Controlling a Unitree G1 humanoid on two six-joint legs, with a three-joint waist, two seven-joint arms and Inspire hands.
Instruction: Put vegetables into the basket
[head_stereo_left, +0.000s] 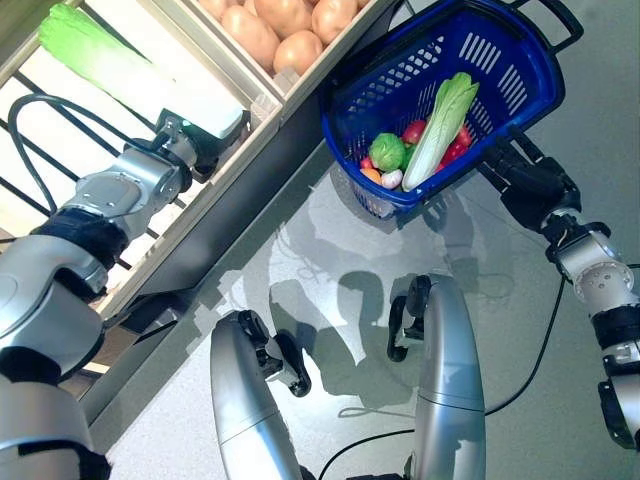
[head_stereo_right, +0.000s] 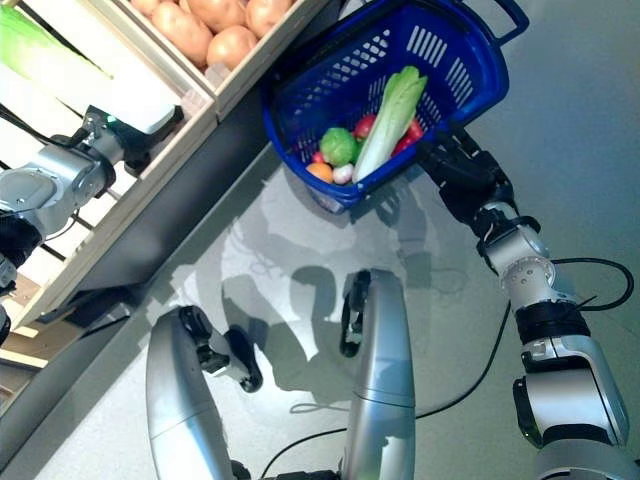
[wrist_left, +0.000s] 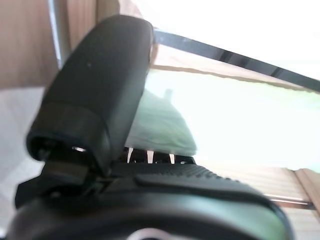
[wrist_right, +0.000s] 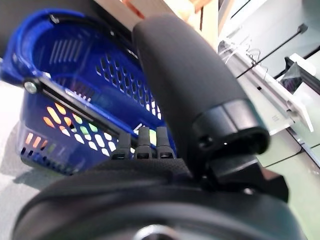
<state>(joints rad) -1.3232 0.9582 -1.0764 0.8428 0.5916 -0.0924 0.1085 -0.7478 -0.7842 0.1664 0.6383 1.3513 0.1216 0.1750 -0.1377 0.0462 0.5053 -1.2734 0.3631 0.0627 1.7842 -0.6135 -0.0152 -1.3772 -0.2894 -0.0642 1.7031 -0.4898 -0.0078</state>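
Left wrist view: fingers (wrist_left: 150, 156) spread under pale cabbage (wrist_left: 160, 125), thumb above.

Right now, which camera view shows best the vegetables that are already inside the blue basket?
The left eye view: it looks down into the blue basket, so the vegetables lie open to sight. The right eye view shows them nearly as well. The right wrist view gives only coloured patches through the wall; the left wrist view shows none.

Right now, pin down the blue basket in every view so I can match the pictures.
Left eye view: blue basket upper right, vegetables inside.
Right eye view: top centre, nearer the middle.
Left wrist view: not in it.
Right wrist view: fills the space beyond the right hand.
Shared landmark: the pale cabbage leaning in the basket.
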